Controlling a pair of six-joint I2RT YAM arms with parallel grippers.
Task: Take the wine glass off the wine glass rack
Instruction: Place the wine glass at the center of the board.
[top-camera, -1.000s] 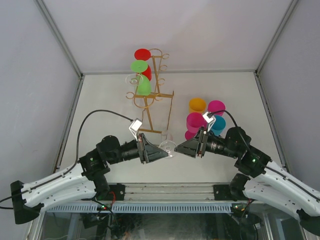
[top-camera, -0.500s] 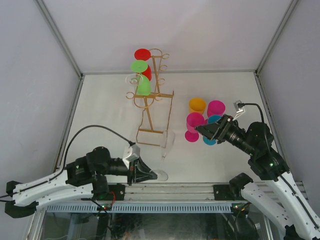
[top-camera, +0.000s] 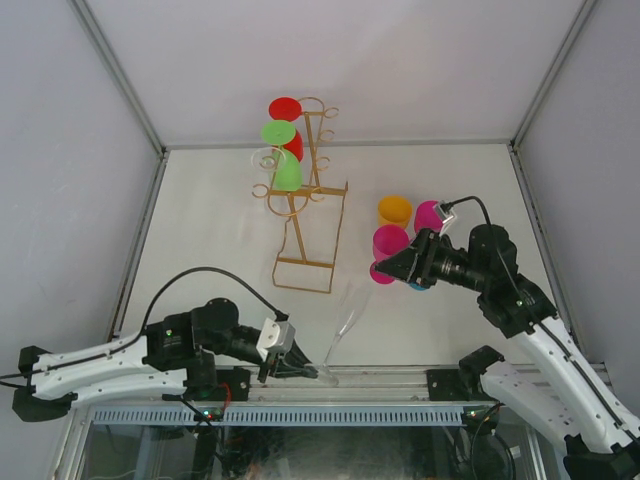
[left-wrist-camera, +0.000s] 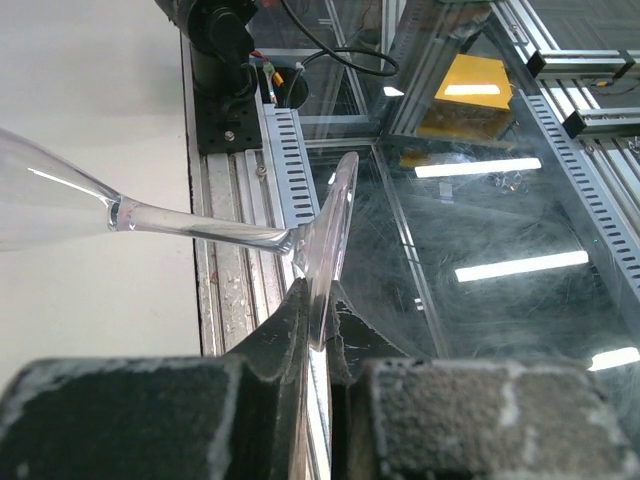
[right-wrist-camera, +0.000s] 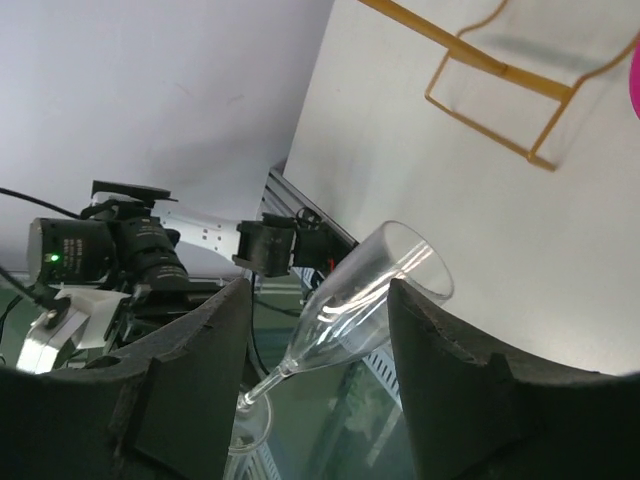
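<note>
Overhead view of a white surface (top-camera: 220, 230) with two robot arms at its near edge. The left tool (top-camera: 298, 367) is held well above the table at the near edge, over the metal rail (top-camera: 380, 378), its fingers pressed together on the round foot of a clear glass (top-camera: 345, 320). The left wrist view shows the foot standing on edge, pinched between the two dark pads, and the stem running off to the left. The glass is off the rack (top-camera: 305, 215) and tilted, with its bowl pointing away from the arms. Its rim is near the rack's base loop and not touching it. The gold wire rack stands at mid-surface, left of centre. It holds one green cup (top-camera: 285, 172), one red cup (top-camera: 285, 108) and what looks like another clear glass on its left side. The right tool (top-camera: 390, 268) hovers to the right of the rack with its fingers spread and nothing between them. Its wrist view looks through the gap at the tilted glass and the left arm beyond. Just beside the right tool stands a cluster of coloured cups: orange (top-camera: 394, 210), pink (top-camera: 430, 213) and magenta (top-camera: 388, 243), with a teal one (top-camera: 418, 286) mostly hidden under the arm.
</note>
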